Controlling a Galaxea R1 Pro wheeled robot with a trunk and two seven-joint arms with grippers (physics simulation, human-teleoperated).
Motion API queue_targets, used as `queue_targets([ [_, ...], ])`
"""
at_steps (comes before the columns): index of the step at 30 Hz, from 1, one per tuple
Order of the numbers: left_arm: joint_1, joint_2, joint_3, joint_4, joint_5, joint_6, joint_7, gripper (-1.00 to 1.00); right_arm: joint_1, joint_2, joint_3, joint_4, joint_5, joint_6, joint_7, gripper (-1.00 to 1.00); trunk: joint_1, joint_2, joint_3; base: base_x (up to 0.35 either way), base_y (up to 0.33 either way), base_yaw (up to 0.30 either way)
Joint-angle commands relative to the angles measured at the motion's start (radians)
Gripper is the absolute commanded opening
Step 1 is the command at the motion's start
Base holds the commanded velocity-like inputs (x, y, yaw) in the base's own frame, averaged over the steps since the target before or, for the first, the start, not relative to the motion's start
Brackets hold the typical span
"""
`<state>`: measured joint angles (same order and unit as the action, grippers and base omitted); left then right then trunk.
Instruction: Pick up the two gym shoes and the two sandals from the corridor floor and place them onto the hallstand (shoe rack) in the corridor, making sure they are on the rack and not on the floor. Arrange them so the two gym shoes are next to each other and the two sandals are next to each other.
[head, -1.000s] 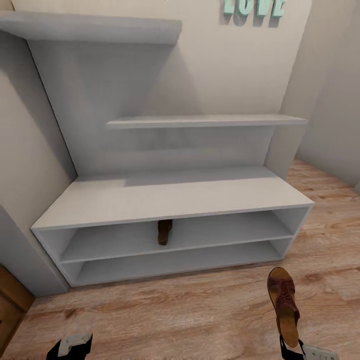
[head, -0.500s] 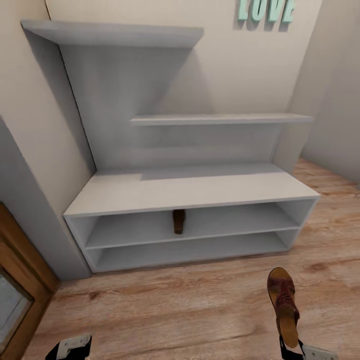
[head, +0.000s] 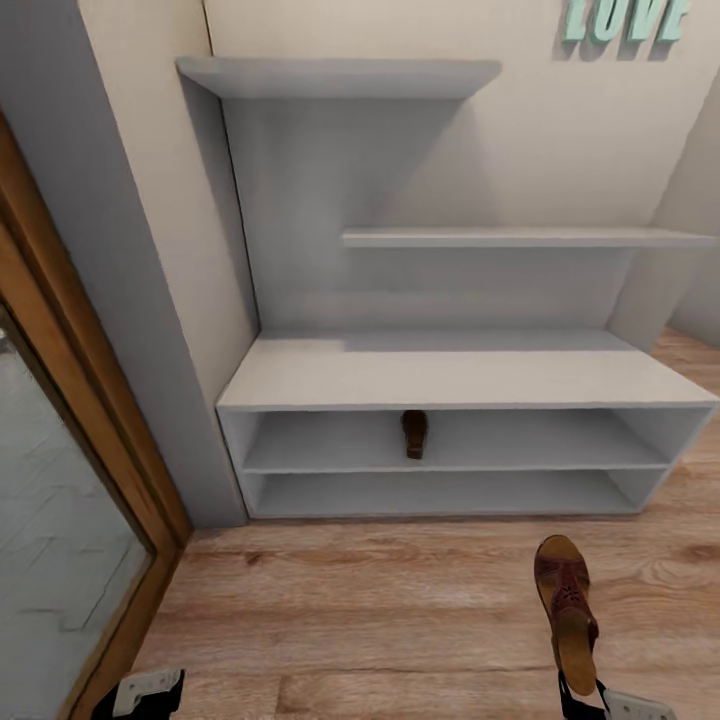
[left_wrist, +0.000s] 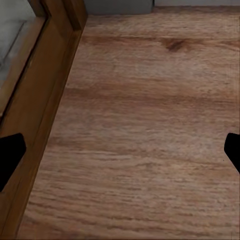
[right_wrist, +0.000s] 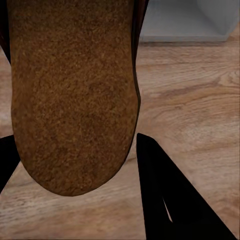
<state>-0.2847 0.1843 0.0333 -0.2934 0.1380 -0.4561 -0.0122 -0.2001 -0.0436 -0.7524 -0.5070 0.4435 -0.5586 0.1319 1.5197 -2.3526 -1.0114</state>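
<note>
One dark brown strappy sandal (head: 414, 434) sits in our light-grey hallstand (head: 450, 375); our right gripper (head: 583, 698) pinches the second sandal (head: 566, 610) (left gripper (left_wrist: 120, 150) spread, empty).

The corridor floor (head: 380, 610) lies bare between the robot and the hallstand (head: 450, 375), so the approach is unobstructed. The hallstand's flat top is free across its width, as are both floating shelves and the bottom shelf. One sandal (head: 414, 434) stands mid-way along the upper base shelf, with room on either side. To the left, a grey wall post (head: 130, 300) and wooden door frame (head: 90, 400) close that side.
</note>
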Motion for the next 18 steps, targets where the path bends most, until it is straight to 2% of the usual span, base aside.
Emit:
queue_targets([
  [1, -0.001, 0.000, -0.001, 0.001, 0.006, -0.003, -0.002, 1.00, -0.001, 0.001, -0.008, -0.001, -0.002, -0.003, 0.011, -1.00, 0.000, 0.000, -0.001, -0.014, 0.258, 0.071],
  [4, -0.001, 0.000, -0.001, 0.001, 0.005, -0.005, -0.005, 1.00, -0.001, 0.001, -0.008, -0.001, -0.003, -0.003, 0.011, -1.00, 0.000, 0.000, -0.001, -0.008, 0.166, 0.044],
  [14, -0.001, -0.014, -0.012, 0.004, -0.003, -0.023, -0.015, 1.00, -0.001, 0.003, -0.008, -0.001, -0.006, -0.002, 0.009, -1.00, 0.000, 0.000, -0.001, -0.001, 0.015, 0.004],
  [18, 0.004, -0.014, -0.011, 0.014, -0.001, -0.105, -0.054, 1.00, -0.002, 0.037, -0.001, 0.008, -0.002, 0.013, 0.008, -1.00, 0.000, 0.000, -0.001, 0.000, 0.000, 0.000],
])
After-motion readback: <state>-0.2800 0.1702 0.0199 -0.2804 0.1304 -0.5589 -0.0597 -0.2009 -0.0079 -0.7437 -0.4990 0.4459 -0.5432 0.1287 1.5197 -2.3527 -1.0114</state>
